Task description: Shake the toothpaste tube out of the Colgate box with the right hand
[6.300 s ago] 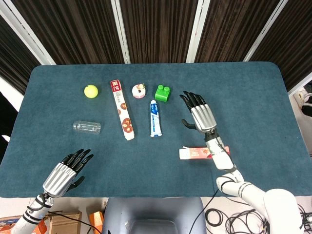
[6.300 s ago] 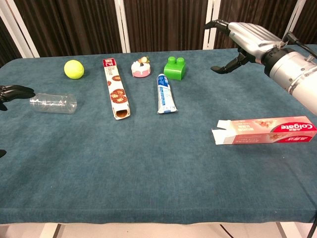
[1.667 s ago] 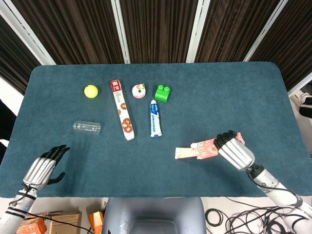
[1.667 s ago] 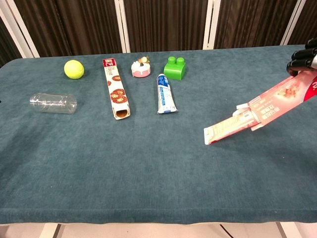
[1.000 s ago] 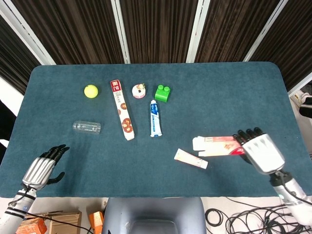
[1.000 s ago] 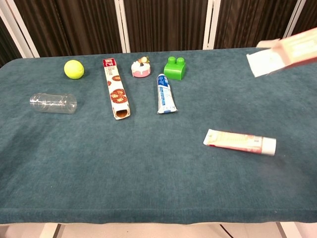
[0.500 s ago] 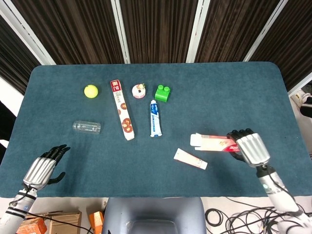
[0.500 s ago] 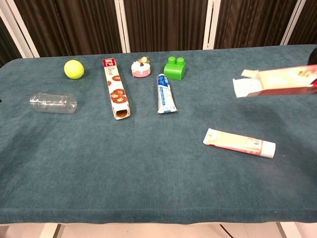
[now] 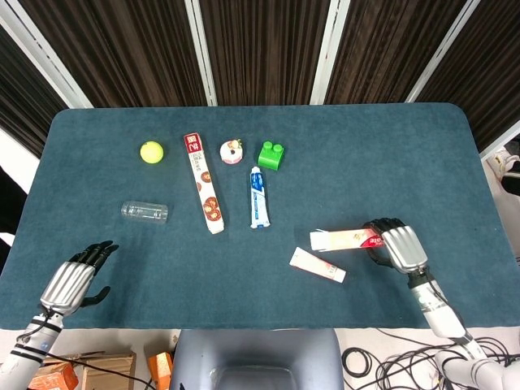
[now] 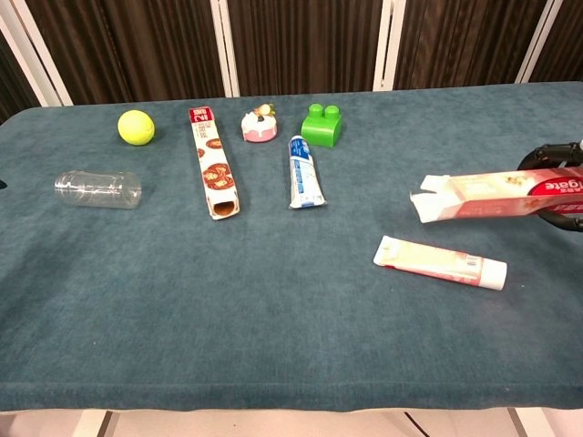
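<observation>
My right hand (image 9: 398, 247) grips the red and white Colgate box (image 9: 344, 239) by its far end and holds it nearly level just above the table. The box (image 10: 496, 196) has its open flaps pointing left, and in the chest view only the fingers (image 10: 552, 152) of that hand show at the right edge. The pink and white toothpaste tube (image 9: 318, 265) lies free on the cloth below the box mouth, and the chest view shows the same tube (image 10: 441, 261) with its white cap to the right. My left hand (image 9: 75, 279) hovers open near the front left corner.
Along the back of the blue table (image 9: 390, 154) lie a yellow ball (image 9: 151, 152), a long red and white box (image 9: 203, 183), a small doughnut toy (image 9: 231, 152), a green brick (image 9: 271, 155) and a blue and white tube (image 9: 258, 197). A clear plastic bottle (image 9: 145, 212) lies at left.
The toothpaste tube slid out of the box onto the cloth. My right hand lifted the box, then has lowered it and brought it left, close over the tube. The left hand has moved a little to the left.
</observation>
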`<action>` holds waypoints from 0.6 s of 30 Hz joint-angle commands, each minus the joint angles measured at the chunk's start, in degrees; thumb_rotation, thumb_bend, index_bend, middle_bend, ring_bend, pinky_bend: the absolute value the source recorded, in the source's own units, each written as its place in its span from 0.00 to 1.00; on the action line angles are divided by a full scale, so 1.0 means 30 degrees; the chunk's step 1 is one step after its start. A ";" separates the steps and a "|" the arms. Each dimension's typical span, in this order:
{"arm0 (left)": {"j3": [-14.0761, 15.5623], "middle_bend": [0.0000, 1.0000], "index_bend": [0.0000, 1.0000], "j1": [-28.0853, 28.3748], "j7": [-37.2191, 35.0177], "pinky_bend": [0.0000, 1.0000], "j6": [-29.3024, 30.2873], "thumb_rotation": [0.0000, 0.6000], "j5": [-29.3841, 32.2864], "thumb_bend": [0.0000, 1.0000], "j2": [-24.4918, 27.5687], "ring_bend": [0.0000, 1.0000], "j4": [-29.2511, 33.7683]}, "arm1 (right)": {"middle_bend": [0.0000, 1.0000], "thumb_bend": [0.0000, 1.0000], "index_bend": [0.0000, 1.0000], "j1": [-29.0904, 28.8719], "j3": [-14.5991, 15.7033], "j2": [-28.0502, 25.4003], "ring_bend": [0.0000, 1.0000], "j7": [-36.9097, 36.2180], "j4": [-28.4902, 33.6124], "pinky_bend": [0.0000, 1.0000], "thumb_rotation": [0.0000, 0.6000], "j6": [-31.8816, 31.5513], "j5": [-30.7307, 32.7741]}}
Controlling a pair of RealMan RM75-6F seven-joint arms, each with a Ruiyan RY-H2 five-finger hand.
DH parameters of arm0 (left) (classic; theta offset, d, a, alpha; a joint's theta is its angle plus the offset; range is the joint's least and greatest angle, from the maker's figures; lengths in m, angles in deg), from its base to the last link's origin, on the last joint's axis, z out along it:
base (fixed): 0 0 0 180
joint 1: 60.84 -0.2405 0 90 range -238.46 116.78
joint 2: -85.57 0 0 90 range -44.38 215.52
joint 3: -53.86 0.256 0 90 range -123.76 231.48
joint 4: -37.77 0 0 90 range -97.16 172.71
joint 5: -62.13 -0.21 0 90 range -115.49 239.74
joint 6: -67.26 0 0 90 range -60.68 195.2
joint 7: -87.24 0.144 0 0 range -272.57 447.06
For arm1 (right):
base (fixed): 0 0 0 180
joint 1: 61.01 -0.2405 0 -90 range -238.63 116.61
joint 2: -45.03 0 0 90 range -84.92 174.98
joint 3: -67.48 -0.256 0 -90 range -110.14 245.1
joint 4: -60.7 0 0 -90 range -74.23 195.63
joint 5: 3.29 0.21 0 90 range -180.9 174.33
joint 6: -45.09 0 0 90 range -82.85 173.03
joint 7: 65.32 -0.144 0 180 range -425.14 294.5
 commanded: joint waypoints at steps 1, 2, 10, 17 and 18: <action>0.0008 0.11 0.15 0.0022 0.0026 0.34 -0.0048 1.00 0.0012 0.30 -0.0008 0.13 -0.0003 | 0.31 0.27 0.29 0.0101 0.0201 0.0072 0.23 -0.0357 -0.0366 0.31 1.00 0.0386 0.0127; 0.0010 0.11 0.15 0.0027 0.0041 0.34 -0.0064 1.00 0.0022 0.30 -0.0010 0.13 0.0001 | 0.30 0.27 0.27 0.0120 0.0234 0.0047 0.21 -0.0421 -0.0399 0.30 1.00 0.0461 0.0149; 0.0016 0.11 0.15 0.0031 0.0058 0.34 -0.0062 1.00 0.0042 0.30 0.0008 0.13 0.0030 | 0.11 0.25 0.07 0.0589 0.0339 -0.0787 0.06 -0.1182 0.0446 0.17 1.00 -0.0427 0.0020; 0.0019 0.11 0.15 -0.0206 0.0141 0.34 0.0593 1.00 -0.0229 0.29 0.0056 0.13 0.0138 | 0.09 0.25 0.03 0.2384 0.0171 -0.2870 0.06 -0.0114 0.4161 0.17 1.00 -0.5628 -0.1024; 0.0029 0.11 0.15 -0.0267 0.0147 0.34 0.0759 1.00 -0.0318 0.30 0.0059 0.13 0.0155 | 0.09 0.25 0.03 0.2751 0.0168 -0.3229 0.06 0.0758 0.4880 0.17 1.00 -0.6127 -0.1000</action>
